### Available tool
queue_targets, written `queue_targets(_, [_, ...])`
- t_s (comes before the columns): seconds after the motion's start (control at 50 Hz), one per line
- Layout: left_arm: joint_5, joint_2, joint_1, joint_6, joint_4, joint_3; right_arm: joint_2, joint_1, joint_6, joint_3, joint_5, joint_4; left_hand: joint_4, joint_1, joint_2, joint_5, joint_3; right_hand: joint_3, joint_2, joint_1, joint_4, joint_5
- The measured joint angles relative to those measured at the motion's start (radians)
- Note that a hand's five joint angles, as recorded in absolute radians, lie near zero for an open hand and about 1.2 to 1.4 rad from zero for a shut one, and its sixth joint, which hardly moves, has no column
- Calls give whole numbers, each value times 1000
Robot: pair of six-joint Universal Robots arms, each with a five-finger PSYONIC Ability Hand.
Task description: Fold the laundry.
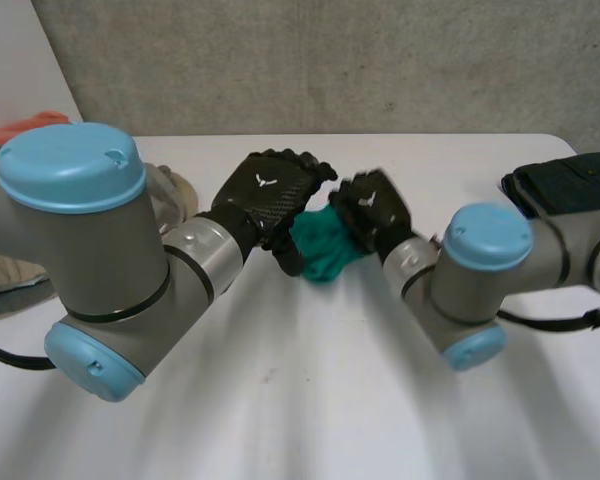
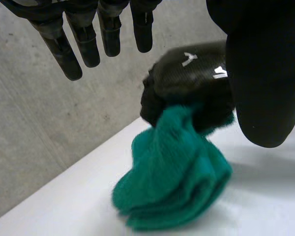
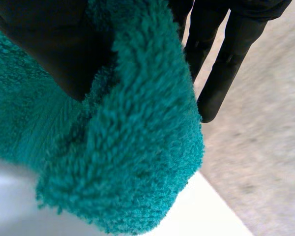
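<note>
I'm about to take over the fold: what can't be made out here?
Head view: the left hand and right hand cover much of the green towel; its corners are unreadable.
Head view: the left arm hides most of the laundry pile, also cut by the edge.
Right wrist view: the towel hides most of the table under the palm.

Head view: high behind and between the arms, facing down and forward over the white table toward the grey wall; green cloth at frame centre, at middle distance. Left wrist view: along the left hand, close, facing the right hand and the cloth. Right wrist view: nearest of all, almost against the cloth at that hand's thumb. Shared by all three: cloth, table, wall.
</note>
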Motion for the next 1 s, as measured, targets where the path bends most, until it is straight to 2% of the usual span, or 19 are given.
queue_targets(0.26, [-1, 30, -10, 0, 63, 24, 19, -254, 21, -252, -87, -132, 0, 0, 0, 0, 0, 2, 0, 0, 2, 0])
queue_targets(0.28, [-1, 34, -13, 0, 65, 27, 46, -320, 47, -322, -97, -175, 0, 0, 0, 0, 0, 5, 0, 0, 3, 0])
queue_targets(0.44, [0, 37, -22, 0, 65, 24, 221, -527, 198, -574, -177, -252, 0, 0, 0, 0, 0, 10, 0, 0, 4, 14])
queue_targets(0.56, [-1, 34, -29, 0, 63, 10, 364, -659, 264, -665, -262, -264, 0, 0, 0, 0, 0, 10, 0, 0, 4, 14])
queue_targets(0.68, [-1, 31, -35, 0, 63, -10, 468, -780, 287, -645, -364, -278, 0, 0, 0, 0, 0, 10, 0, 0, 4, 14])
queue_targets(0.76, [-1, 32, -41, 0, 64, -23, 490, -846, 291, -581, -434, -282, 0, 0, 0, 0, 0, 10, 0, 0, 4, 21])
queue_targets(0.86, [-1, 35, -57, 0, 64, -36, 473, -910, 293, -485, -525, -287, 0, 0, 0, 0, 0, 10, 0, 0, 5, 29])
queue_targets(0.92, [-1, 36, -60, 0, 64, -37, 470, -916, 293, -476, -534, -289, 0, 0, 0, 0, 0, 10, 0, 0, 5, 29])
queue_targets(0.94, [0, 38, -73, 0, 64, -42, 444, -938, 295, -425, -577, -300, 0, 0, 0, 0, 0, 10, 0, 0, 5, 29])
queue_targets(1.0, [0, 42, -81, 0, 64, -43, 415, -946, 296, -387, -593, -315, 0, 0, 0, 0, 0, -30, -32, -9, -45, 10])
